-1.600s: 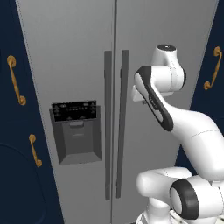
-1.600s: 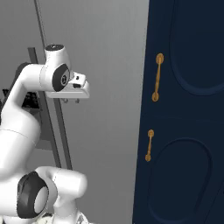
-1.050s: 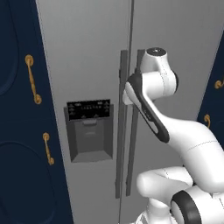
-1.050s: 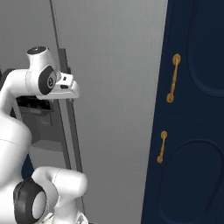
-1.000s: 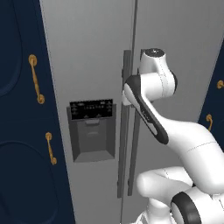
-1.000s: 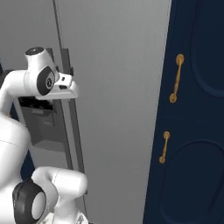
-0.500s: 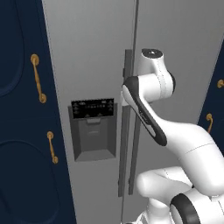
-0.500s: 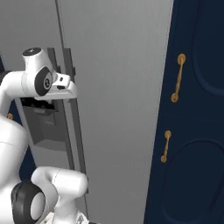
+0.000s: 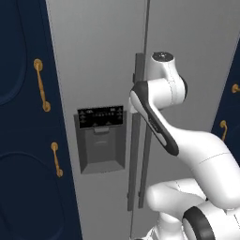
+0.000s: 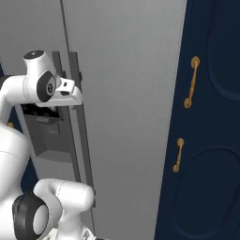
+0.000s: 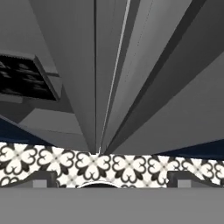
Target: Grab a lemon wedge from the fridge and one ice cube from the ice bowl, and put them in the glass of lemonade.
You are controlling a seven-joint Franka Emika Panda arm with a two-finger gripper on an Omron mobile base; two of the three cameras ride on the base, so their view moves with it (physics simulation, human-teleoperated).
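Fridge [image 9: 103, 70] is shut, both doors closed, navy cabinets [image 9: 23, 140] on either side. Gripper [image 11: 107, 177] sits at the fridge's centre seam by the two dark handles [image 9: 136, 140], just right of the dispenser panel [image 9: 101, 140], jaws spread wide and holding nothing. Hand view looks down the seam to the patterned floor tiles [image 11: 109, 164].

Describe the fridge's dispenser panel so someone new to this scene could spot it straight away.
Start at the tall grey fridge standing between the navy cabinets. The dispenser panel sits in its left door, left of the two long dark vertical handles. It is the one dark recessed rectangle on the plain grey doors.
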